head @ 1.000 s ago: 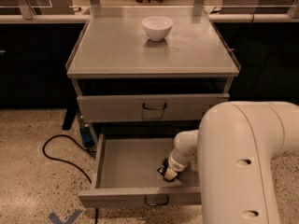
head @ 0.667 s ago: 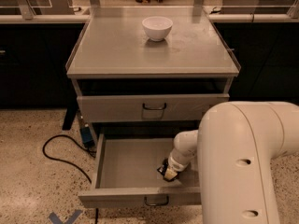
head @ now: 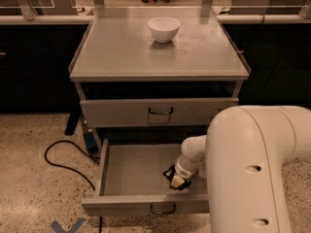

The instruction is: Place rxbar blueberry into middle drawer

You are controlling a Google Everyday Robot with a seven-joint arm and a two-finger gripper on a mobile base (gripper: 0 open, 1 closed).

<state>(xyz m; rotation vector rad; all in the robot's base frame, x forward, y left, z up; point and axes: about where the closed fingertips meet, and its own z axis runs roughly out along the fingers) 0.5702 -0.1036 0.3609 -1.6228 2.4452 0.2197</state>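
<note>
The middle drawer (head: 126, 171) is pulled open below the upper handled drawer front (head: 158, 111). My gripper (head: 176, 180) reaches down inside it, near its front right part, at the end of the white arm (head: 252, 169). A small dark object with a pale patch sits at the gripper's tip, low over the drawer floor; it looks like the rxbar blueberry (head: 171, 174), mostly hidden by the gripper. I cannot tell whether it is held or lying on the floor.
A white bowl (head: 164, 28) stands on the grey cabinet top (head: 121, 52). A black cable (head: 63, 161) and a blue plug box (head: 90, 142) lie on the speckled floor left of the cabinet. Dark counters run behind.
</note>
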